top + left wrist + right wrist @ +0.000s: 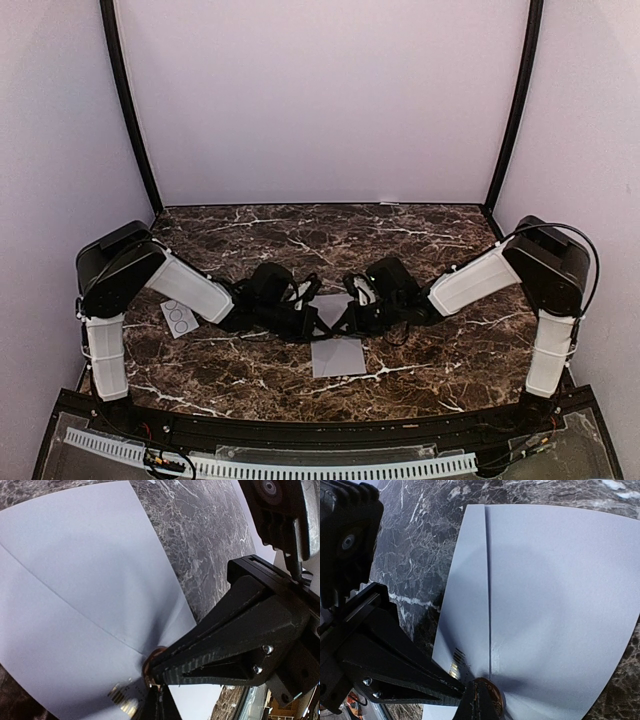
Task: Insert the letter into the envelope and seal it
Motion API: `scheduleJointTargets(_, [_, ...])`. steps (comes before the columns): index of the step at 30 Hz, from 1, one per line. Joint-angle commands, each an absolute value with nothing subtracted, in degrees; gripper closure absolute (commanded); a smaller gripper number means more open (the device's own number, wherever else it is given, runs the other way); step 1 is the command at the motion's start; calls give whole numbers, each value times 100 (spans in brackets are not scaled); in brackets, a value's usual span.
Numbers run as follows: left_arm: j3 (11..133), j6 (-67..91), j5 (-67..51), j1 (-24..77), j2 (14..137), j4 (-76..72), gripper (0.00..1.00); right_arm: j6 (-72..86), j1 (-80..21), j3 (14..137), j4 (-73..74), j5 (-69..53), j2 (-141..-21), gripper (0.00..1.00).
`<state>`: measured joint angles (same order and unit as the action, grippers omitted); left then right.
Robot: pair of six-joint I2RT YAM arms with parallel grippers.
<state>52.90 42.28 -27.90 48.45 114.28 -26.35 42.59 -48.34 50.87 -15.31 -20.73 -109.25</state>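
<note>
Top external: envelope (338, 357) half-hidden under left fingers (225, 642) and right fingers (395, 672), both closed.

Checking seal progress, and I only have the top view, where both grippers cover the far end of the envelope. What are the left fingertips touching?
Observer: In the left wrist view, the left gripper is shut with its tips at a small round brownish disc on the envelope.
Operator: And the right one?
Observer: The right wrist view shows the right gripper also shut, its tips meeting that disc from the other side.
Operator: Is the flap down?
Observer: I cannot say for sure. A straight fold line runs across the paper and ends at the disc.
</note>
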Motion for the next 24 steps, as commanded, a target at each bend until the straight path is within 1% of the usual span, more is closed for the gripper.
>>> scheduleJointTargets(1, [5258, 4170, -2478, 4874, 11630, -2367, 100, 4300, -4809, 4994, -1274, -1863, -10862, 100])
scheduleJointTargets(6, [5235, 4137, -2267, 4872, 11637, -2113, 100, 4301, -4806, 4967, -1156, -1733, -10732, 100])
scheduleJointTargets(16, [5229, 4179, -2212, 4874, 11616, -2043, 100, 4302, -4737, 4749, -1047, -1570, -10482, 100])
scheduleJointTargets(24, [5230, 4156, -2249, 4873, 11602, -2066, 100, 4224, -4750, 4735, -1210, -1850, -10557, 100])
